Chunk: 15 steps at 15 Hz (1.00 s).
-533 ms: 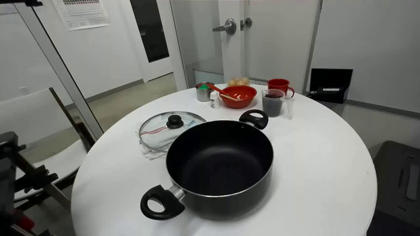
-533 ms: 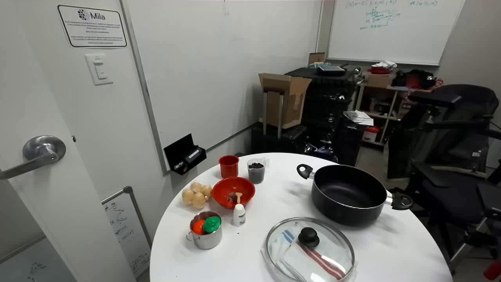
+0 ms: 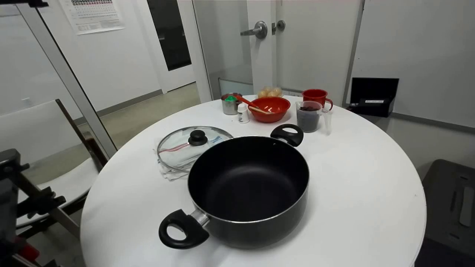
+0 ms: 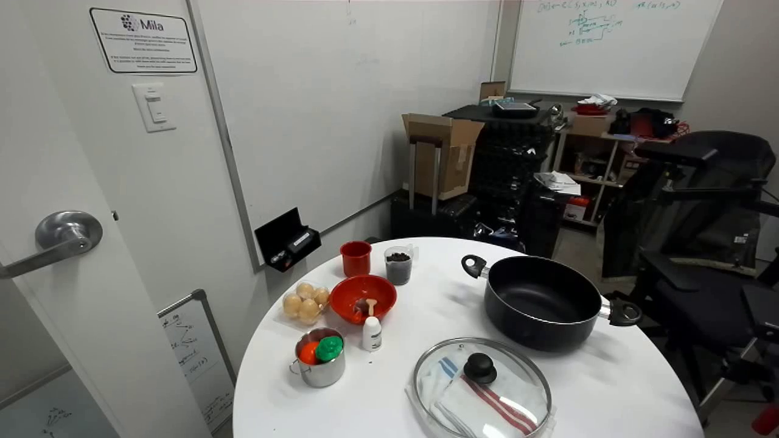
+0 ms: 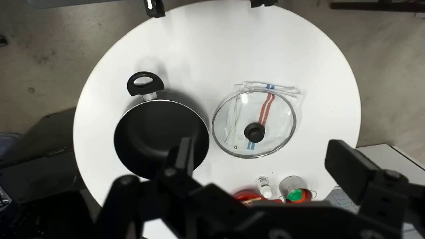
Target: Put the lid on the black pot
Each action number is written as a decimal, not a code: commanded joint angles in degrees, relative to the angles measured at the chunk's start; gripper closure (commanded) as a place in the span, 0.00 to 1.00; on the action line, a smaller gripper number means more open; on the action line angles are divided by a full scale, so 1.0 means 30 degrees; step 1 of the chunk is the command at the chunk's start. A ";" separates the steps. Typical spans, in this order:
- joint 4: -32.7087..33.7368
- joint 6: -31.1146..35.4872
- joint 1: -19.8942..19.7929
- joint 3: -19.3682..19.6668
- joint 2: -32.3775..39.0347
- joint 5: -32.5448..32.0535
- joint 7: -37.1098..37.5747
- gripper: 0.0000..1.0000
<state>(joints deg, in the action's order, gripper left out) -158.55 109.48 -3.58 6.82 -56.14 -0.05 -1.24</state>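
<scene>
The lid is clear glass with a metal rim and a black centre knob. It lies knob up on a folded white cloth in both exterior views [image 3: 197, 138] [image 4: 480, 368] and in the wrist view [image 5: 255, 132]. The black pot [image 3: 256, 231] stands uncovered beside the lid, with its dark inside bare. It also shows in an exterior view [image 4: 526, 319] and in the wrist view [image 5: 149, 127], where one finger hides part of its rim. My gripper [image 5: 260, 146] is open and empty, high above the table, its fingers wide apart. The gripper is outside both exterior views.
On the round white table [image 3: 363, 207] stand a red bowl [image 4: 363, 298] with utensils, a white bottle [image 4: 372, 334], a metal cup [image 4: 321, 368], a red mug [image 4: 355, 258], a measuring cup [image 4: 398, 271] and several eggs [image 4: 306, 302]. The striped cloth [image 5: 239, 91] lies under the lid.
</scene>
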 commanded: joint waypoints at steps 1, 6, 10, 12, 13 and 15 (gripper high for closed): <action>0.0322 0.0369 -0.0032 0.0060 0.0933 0.0155 -0.0426 0.00; 0.1024 0.2373 0.0350 0.0425 0.4591 0.0425 -0.0909 0.00; 0.1907 0.3996 0.0852 0.0290 0.8245 0.0752 -0.1371 0.00; 0.2644 0.4548 0.1223 0.0223 1.0141 0.1124 -0.1743 0.00; 0.3098 0.4700 0.1431 0.0179 1.1127 0.1360 -0.1962 0.00; 0.4100 0.5117 0.1729 -0.0086 1.3082 0.1779 -0.2143 0.00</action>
<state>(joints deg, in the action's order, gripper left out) -152.34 123.53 0.22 7.17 -26.99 2.73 -5.35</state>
